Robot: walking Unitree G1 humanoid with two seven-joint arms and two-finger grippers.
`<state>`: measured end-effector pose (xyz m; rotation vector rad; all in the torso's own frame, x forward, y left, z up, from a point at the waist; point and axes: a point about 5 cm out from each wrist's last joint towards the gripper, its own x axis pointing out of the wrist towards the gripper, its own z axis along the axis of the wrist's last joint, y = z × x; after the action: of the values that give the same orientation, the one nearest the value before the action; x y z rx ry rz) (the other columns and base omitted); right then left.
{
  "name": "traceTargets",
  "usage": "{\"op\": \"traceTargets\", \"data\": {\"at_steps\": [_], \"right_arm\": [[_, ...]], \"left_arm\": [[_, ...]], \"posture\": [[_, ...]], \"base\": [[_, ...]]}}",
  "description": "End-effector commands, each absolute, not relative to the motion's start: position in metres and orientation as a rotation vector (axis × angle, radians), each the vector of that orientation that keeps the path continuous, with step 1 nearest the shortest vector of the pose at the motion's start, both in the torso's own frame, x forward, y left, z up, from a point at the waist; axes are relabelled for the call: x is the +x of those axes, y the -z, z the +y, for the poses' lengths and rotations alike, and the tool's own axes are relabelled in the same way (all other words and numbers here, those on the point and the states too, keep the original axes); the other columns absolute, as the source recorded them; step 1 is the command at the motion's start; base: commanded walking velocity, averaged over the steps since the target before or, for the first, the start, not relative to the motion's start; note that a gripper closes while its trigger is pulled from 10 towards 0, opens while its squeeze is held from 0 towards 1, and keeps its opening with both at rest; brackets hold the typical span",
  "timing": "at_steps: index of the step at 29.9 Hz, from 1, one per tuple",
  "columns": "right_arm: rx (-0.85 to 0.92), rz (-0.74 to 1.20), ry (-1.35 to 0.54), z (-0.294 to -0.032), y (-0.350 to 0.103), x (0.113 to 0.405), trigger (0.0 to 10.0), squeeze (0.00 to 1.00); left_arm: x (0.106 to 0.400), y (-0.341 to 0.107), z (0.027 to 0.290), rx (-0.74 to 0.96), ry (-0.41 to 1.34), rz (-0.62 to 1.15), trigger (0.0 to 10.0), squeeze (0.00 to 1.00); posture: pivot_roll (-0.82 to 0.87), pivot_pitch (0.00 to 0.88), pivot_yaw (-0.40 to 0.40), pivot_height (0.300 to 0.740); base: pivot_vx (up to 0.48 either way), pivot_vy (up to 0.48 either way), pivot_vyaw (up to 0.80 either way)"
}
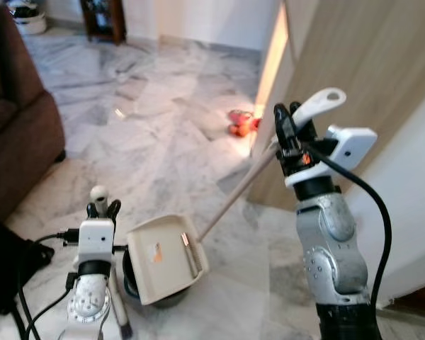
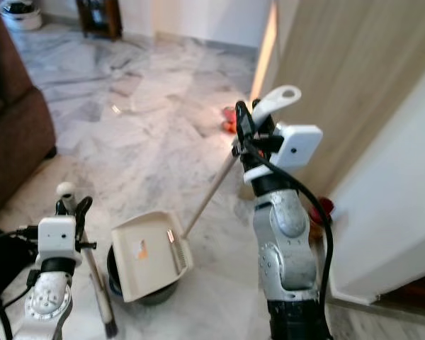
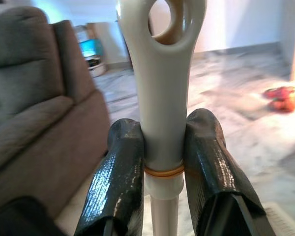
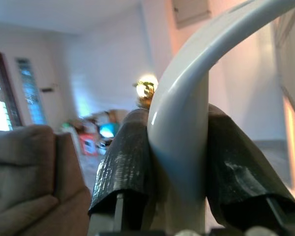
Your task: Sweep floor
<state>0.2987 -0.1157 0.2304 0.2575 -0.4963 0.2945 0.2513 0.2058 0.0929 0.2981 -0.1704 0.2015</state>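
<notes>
Both tools were in hand, the left gripper [image 3: 162,162] clamped on the broom [image 3: 162,98], the right gripper [image 4: 179,162] on the dustpan [image 1: 163,258] handle; red debris [image 1: 242,124] lay unswept beyond.

A brown sofa [image 1: 14,120] stands left; a wooden door [image 1: 354,85] right.

No legible text, brand, number or sign anywhere. Showing only an orange sticker [image 1: 156,253] on the inner face of the cream dustpan [image 1: 166,258], lower centre of the left eye frame; print on it too small and blurred for reading.
</notes>
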Motion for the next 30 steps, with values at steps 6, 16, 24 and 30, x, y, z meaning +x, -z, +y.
{"op": "traceTargets", "data": {"at_steps": [6, 16, 24, 30], "right_arm": [[0.303, -0.504, -0.280, -0.118, -0.231, 0.296, 10.0, 0.00], [0.318, -0.522, -0.316, -0.103, -0.236, 0.290, 10.0, 0.00], [0.355, -0.596, -0.316, -0.094, -0.257, 0.285, 10.0, 0.00], [0.332, -0.652, -0.330, -0.091, -0.270, 0.283, 10.0, 0.00]], "left_arm": [[0.251, -0.100, 0.203, 0.299, -0.187, -0.214, 10.0, 0.00], [0.251, -0.100, 0.203, 0.299, -0.187, -0.217, 10.0, 0.00], [0.251, -0.101, 0.202, 0.296, -0.187, -0.220, 10.0, 0.00], [0.251, -0.101, 0.201, 0.294, -0.185, -0.220, 10.0, 0.00]], "posture": [[0.14, 0.072, -0.050, 0.740], [0.14, 0.081, -0.048, 0.740], [0.14, 0.083, -0.048, 0.740], [0.14, 0.080, -0.051, 0.740]], "base": [[0.000, 0.000, 0.00], [0.000, 0.000, 0.00], [0.000, 0.000, 0.00], [0.000, 0.000, 0.00]]}}
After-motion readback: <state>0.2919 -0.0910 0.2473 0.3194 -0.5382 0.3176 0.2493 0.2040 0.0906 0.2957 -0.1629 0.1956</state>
